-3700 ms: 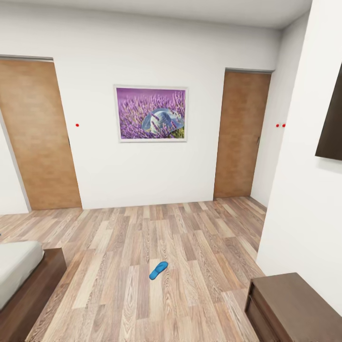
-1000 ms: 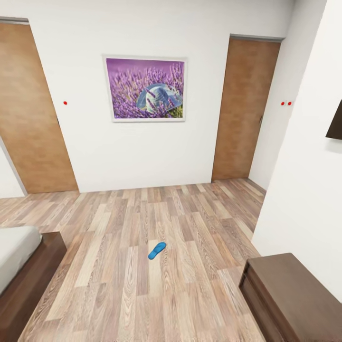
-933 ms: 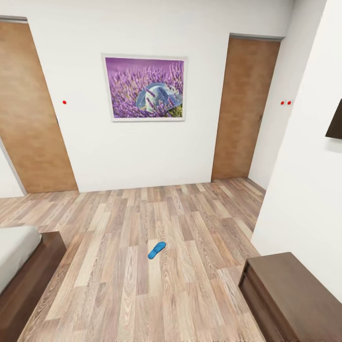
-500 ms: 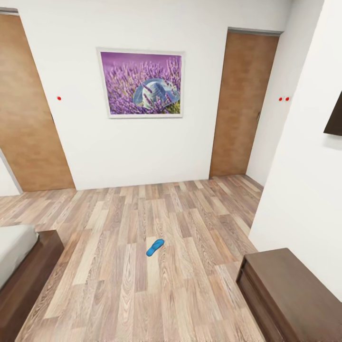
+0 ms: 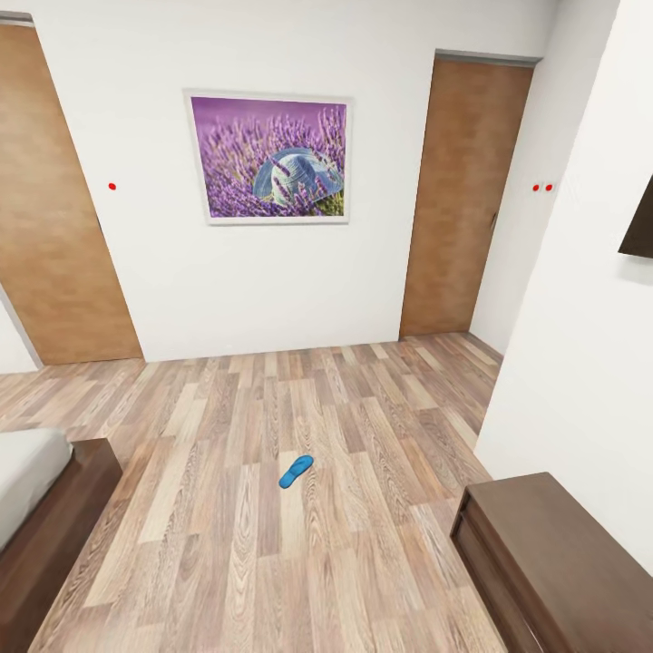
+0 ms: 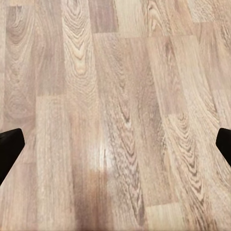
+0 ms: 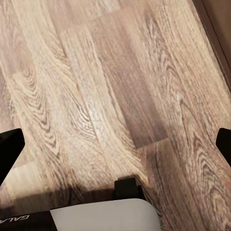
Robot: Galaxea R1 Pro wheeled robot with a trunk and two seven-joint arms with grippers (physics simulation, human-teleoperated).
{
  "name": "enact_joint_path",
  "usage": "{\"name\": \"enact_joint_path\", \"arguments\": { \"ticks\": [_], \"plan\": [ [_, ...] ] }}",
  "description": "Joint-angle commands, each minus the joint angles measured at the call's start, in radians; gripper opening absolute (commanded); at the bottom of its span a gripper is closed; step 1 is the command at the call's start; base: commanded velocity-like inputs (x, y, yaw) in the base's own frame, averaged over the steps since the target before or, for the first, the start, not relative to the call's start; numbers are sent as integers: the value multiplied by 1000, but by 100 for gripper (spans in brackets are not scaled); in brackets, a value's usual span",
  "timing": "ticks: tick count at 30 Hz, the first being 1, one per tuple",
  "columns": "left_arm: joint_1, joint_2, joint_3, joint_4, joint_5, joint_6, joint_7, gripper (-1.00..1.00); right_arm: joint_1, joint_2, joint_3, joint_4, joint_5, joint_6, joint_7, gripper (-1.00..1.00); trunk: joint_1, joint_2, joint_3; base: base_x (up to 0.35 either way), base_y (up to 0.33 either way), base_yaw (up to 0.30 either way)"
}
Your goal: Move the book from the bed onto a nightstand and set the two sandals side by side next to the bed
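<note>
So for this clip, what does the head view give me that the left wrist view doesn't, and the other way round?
The head view takes in the room: one blue sandal lying on the floor well away from the bed, the lavender picture on the wall between two wooden doors, and a dark cabinet at lower right. The left wrist view gives a close look at the left gripper, its dark fingertips spread wide with nothing between them. Both share the wood-plank floor.

Viewpoint: head camera has tilted down.
Lavender picture [image 5: 268, 157]: larger, now toward 12 o'clock.
Sandal [image 5: 296, 472]: slightly higher in view.
Dresser [image 5: 553, 553]: fuller at 4 o'clock.
</note>
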Motion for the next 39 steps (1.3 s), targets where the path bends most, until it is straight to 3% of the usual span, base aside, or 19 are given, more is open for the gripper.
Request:
{"name": "enact_joint_path", "arguments": {
  "ticks": [1, 18, 30, 39],
  "plan": [
    [0, 0, -1, 0, 6, -3, 0, 100, 0, 0, 1, 0, -8, -2, 0, 100, 0, 0, -1, 0, 0, 0],
    [0, 0, -1, -1, 6, -3, 0, 100, 0, 0, 0, 0, -8, -2, 0, 100, 0, 0, -1, 19, 0, 0],
    [0, 0, 1, -1, 6, -1, 0, 100, 0, -2, 0, 5, -9, -2, 0, 100, 0, 0, -1, 303, 0, 0],
    [0, 0, 0, -1, 6, -1, 0, 100, 0, -3, 0, 77, -7, -2, 0, 100, 0, 0, -1, 264, 0, 0]
  ]
}}
